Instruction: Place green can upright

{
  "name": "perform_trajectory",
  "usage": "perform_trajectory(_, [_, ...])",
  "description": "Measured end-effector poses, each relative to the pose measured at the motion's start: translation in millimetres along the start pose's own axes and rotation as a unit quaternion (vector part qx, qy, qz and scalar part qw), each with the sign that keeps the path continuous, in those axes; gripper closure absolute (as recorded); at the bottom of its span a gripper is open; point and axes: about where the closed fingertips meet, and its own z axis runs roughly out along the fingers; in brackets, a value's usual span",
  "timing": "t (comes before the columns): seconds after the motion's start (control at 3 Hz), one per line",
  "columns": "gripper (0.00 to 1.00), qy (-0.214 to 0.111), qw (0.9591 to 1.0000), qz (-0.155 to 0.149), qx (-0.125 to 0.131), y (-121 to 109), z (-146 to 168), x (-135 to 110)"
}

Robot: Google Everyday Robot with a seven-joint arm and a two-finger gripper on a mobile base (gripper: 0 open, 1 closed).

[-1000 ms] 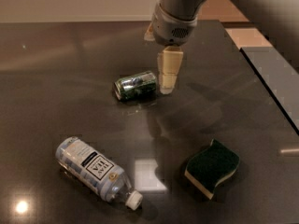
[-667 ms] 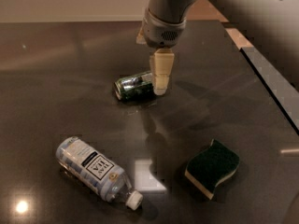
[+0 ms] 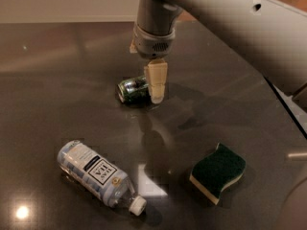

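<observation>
1. Green can [image 3: 133, 89], glossy metal cylinder, lying sideways on polished counter [image 3: 57, 80].
2. Gripper [image 3: 153, 87], cream, blocky, at its right end; jaws: open.
3. Near left, clear plastic bottle [image 3: 96, 172]; near right, wavy sponge [image 3: 218, 171].

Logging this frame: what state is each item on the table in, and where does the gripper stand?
green can: lying on its side, not upright.
water bottle: lying on its side, white cap on.
sponge: lying flat, green face up.
gripper: pointing down, low at the can's right end.
</observation>
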Motion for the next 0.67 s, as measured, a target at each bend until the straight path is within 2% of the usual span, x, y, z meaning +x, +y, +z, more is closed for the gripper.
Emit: perform_trajectory(0.67, [0.0, 0.012, 0.999, -0.038, -0.019, -1.7, 25.4, -14.8])
